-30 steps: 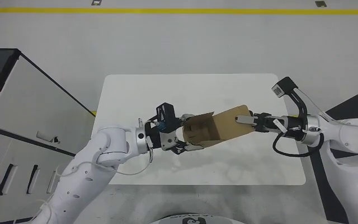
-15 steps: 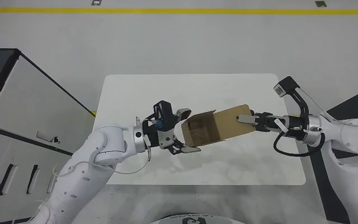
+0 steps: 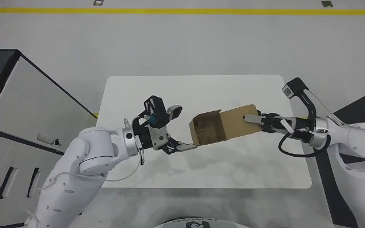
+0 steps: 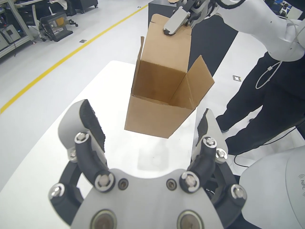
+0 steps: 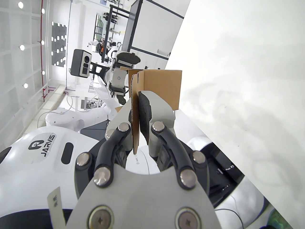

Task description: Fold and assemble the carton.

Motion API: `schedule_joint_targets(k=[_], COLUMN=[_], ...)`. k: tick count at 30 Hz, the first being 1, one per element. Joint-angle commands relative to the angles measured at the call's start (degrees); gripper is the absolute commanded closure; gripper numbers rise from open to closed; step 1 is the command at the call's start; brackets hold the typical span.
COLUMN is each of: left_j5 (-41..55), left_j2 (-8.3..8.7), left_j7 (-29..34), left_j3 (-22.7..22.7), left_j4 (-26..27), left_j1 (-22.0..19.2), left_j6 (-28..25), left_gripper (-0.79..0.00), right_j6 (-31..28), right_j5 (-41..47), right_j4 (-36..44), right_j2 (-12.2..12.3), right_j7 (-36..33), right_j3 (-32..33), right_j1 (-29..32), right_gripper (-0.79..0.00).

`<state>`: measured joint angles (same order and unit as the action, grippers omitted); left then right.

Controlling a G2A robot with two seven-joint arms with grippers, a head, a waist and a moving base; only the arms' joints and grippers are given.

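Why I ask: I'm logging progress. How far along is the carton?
Done: the carton is opened into a tube. In hand: the right gripper pinches its far end, holding it over the table; the left gripper is open, facing the mouth. Left: the end flaps stand unfolded.

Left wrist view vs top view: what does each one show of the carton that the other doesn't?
Left wrist view: looks straight into the open end of the carton, which is bare brown inside with nothing in it. A side flap is splayed outward. The carton's shadow falls on the table clear of its lower edge, so it looks lifted.
Top view: the carton lies lengthwise over the table, between the two arms.
Both: the right gripper pinches the carton's far end. The left gripper is wide open, facing the open end without touching it.
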<state>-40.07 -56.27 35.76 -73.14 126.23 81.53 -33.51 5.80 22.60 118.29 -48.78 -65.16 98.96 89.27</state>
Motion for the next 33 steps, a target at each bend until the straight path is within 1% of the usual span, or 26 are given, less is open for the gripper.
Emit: schedule_joint_targets(k=[1,7,11,14,17,21,26,33], left_j5=[-0.1,-0.3,-1.0,-0.5,-0.8,-0.4,-0.2,-0.4], left_j2=[0.00,-0.04,-0.25,-0.29,-0.17,0.04,0.17,0.17], left_j7=[-0.2,-0.6,-1.3,-0.9,0.6,1.8,1.4,1.4], left_j3=[0.0,0.3,1.0,1.2,1.1,0.9,1.1,1.1], left_j4=[-0.1,0.1,0.5,0.9,0.4,-0.1,-1.6,-1.7], left_j1=[0.0,0.1,0.0,-0.3,-0.3,0.0,1.0,1.1], left_j6=[-0.1,0.3,4.3,5.3,5.2,3.4,2.5,2.5], left_gripper=[-0.785,-0.785,-0.785,-0.785,-0.785,-0.785,-0.785,-0.785], right_j6=[0.0,-0.2,-1.0,-1.1,-1.1,-0.9,0.0,0.3], right_j5=[0.0,-0.1,-1.1,-1.3,-1.1,0.4,2.8,3.1], right_j4=[0.0,0.2,1.0,1.4,1.5,1.5,1.2,1.0], right_j2=[0.0,0.0,-0.1,0.0,0.0,0.1,0.2,0.2], right_j7=[0.0,0.6,2.4,2.7,2.9,2.6,1.0,0.6], right_j3=[0.0,-0.1,-0.4,-0.1,0.7,2.4,4.1,4.4], right_j1=[0.0,0.1,0.3,0.6,1.1,1.6,2.0,2.0], right_gripper=[0.000,0.000,0.000,0.000,0.000,0.000,0.000,0.000])
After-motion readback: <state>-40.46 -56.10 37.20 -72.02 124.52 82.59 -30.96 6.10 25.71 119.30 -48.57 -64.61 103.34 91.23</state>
